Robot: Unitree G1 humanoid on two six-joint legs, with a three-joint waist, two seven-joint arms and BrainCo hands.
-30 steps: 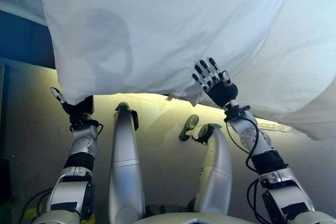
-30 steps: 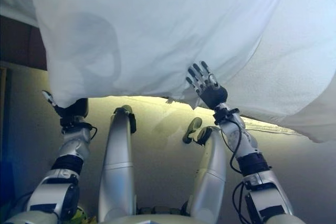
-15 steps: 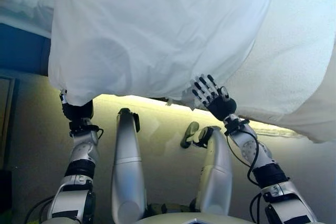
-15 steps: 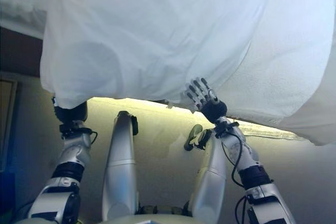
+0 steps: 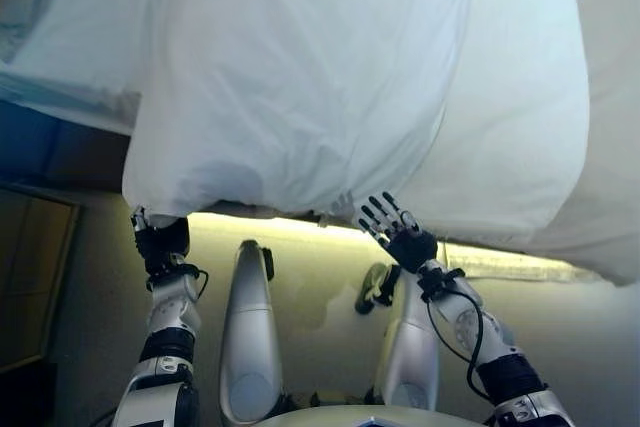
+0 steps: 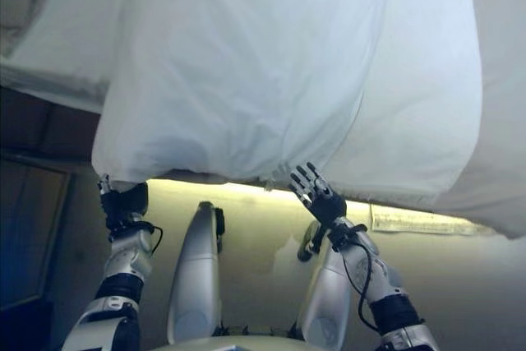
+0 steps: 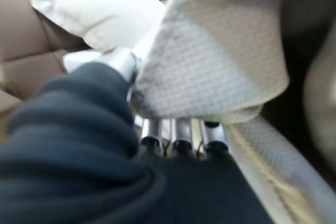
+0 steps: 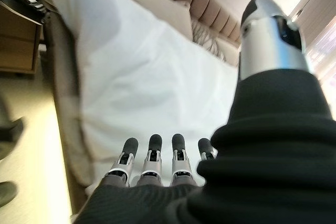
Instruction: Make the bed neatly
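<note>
A white bed cover (image 5: pixel 310 87) lies over the bed and hangs over its near edge. My left hand (image 5: pixel 160 244) is at the cover's near left corner. In the left wrist view its fingers (image 7: pixel 176 135) are curled, with the textured cloth (image 7: pixel 220 56) pinched against them. My right hand (image 5: pixel 397 237) is open with its fingers spread, at the cover's hanging edge and holding nothing. In the right wrist view its straight fingers (image 8: pixel 163 153) point along the cover (image 8: pixel 147 82) towards a pillow (image 8: pixel 157 9) and a brown padded headboard (image 8: pixel 210 11).
A wooden nightstand (image 5: pixel 35 277) stands to the left of the bed, also in the right wrist view (image 8: pixel 16 45). A pale strip (image 6: pixel 411 219) runs along the bed's side under the cover. A second pillow (image 7: pixel 100 17) lies by the headboard (image 7: pixel 26 30).
The camera has tilted, so more of the bed shows. My right hand, which lay against the cover's edge, is still there. My left hand has now closed on the corner.
</note>
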